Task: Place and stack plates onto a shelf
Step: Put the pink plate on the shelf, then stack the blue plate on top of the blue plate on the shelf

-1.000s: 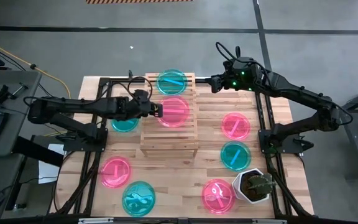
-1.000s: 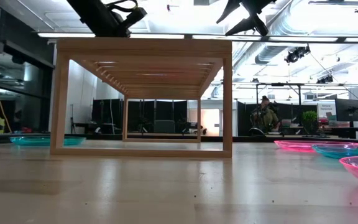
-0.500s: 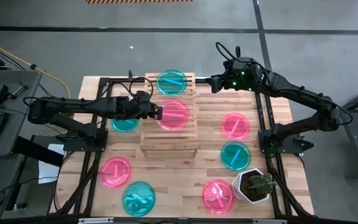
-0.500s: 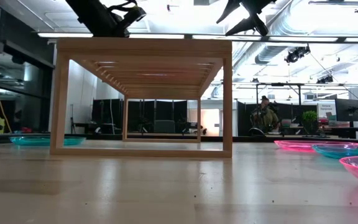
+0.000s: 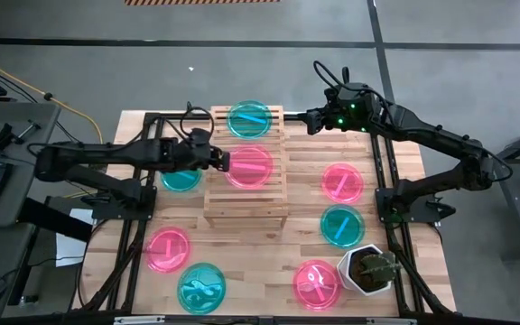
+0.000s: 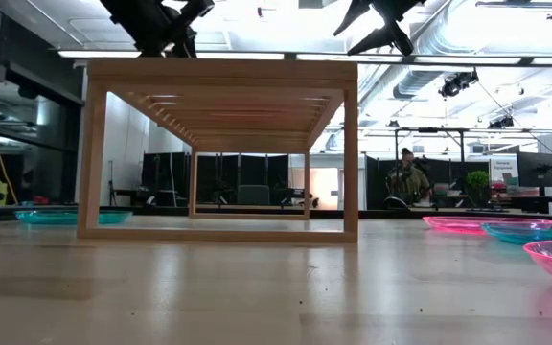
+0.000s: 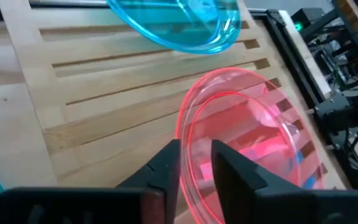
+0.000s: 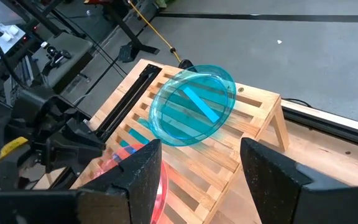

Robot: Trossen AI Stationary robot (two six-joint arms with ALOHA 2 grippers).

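The wooden slatted shelf (image 5: 246, 194) stands mid-table. A teal plate (image 5: 249, 118) lies on its far end and a pink plate (image 5: 249, 166) lies on the slats just nearer. My left gripper (image 5: 221, 161) is at the pink plate's left rim, level with the shelf top. Its fingers (image 7: 194, 171) are a little apart, one on either side of that rim. My right gripper (image 5: 301, 117) hangs open and empty off the shelf's far right corner. In the right wrist view it (image 8: 201, 180) looks onto the teal plate (image 8: 194, 102). My left gripper has one finger (image 7: 168, 163) outside and one (image 7: 225, 169) inside the pink plate's left rim (image 7: 184, 134), slanting down from the table's left. A gap shows between them. I cannot tell whether either touches the rim. The plate rests on the slats.
Loose plates lie on the table: teal (image 5: 181, 179) left of the shelf, pink (image 5: 168, 248) and teal (image 5: 201, 287) near left, pink (image 5: 342, 182), teal (image 5: 341, 226) and pink (image 5: 317, 283) on the right. A white plant pot (image 5: 368, 269) stands near right.
My left gripper has drawn back a little toward the table's left edge. The pink plate has stayed on the shelf and shifted only slightly with it.
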